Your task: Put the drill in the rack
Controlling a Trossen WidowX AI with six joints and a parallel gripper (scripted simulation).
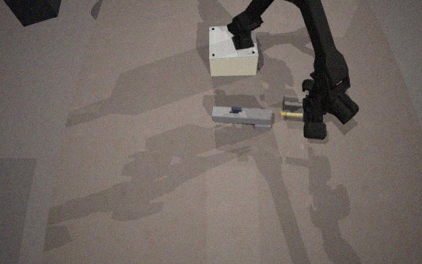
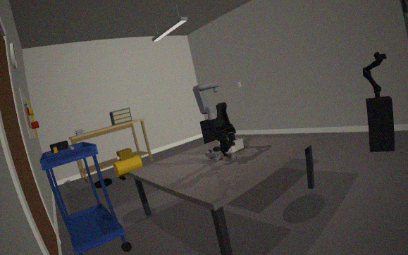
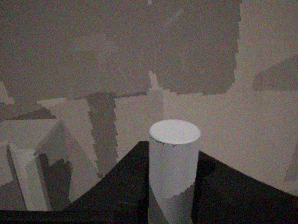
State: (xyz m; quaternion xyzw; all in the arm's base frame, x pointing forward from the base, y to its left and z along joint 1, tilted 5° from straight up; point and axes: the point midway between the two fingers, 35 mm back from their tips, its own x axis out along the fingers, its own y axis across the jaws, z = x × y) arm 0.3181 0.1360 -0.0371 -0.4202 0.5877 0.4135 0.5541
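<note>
The grey block (image 1: 242, 116) lies on the table in the top view, with the small dark blue key (image 1: 236, 109) on its top. The drill (image 1: 292, 114) (image 3: 174, 165) is a thin rod with a golden tip pointing at the block's right end, with a gap between them. My gripper (image 1: 307, 114) is shut on the drill, right of the block. In the wrist view its pale round end stands up between the dark fingers. What seems to be the rack, a grey piece (image 1: 293, 103), is partly hidden behind the gripper. A grey channelled piece (image 3: 30, 172) shows at the wrist view's left.
A white box (image 1: 232, 66) (image 2: 238, 145) with dark screws stands behind the block, with an arm part above it. The arm comes down from the back right in the top view. A blue cart (image 2: 95, 222) stands beside the table (image 2: 189, 187) in the exterior view.
</note>
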